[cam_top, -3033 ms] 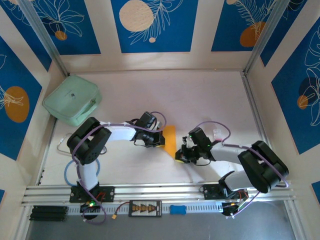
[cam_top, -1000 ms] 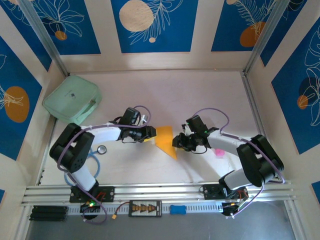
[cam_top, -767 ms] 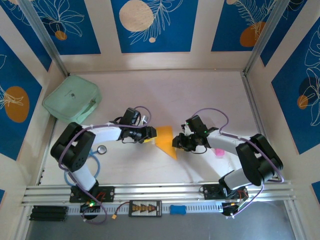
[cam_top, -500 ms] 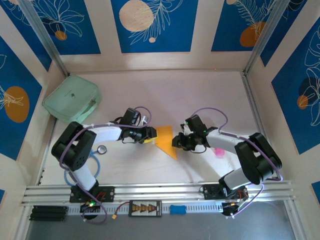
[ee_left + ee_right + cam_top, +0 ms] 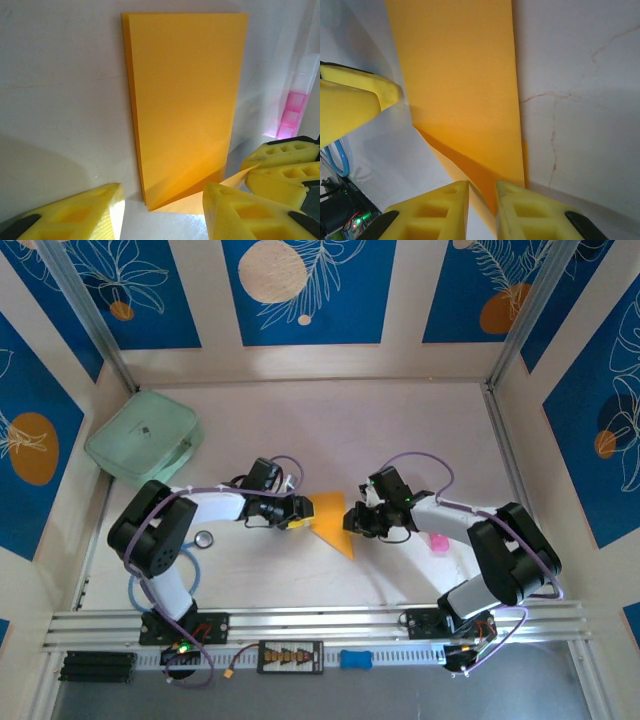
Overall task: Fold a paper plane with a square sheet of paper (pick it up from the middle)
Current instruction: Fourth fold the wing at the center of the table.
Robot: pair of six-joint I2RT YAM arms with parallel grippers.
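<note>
Bright even light, soft shadows, mild glare, wrist close-ups slightly soft

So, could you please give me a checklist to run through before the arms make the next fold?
1. Right gripper holding the lifted edge of the square sheet of paper: cannot tell; paper sits between nearly closed jaws, and a gap shows.
2. Left gripper open over the near corner: ok.
3. Rest of the paper flat on the table: ok.
4. Pink object apart from the paper: ok.
</note>
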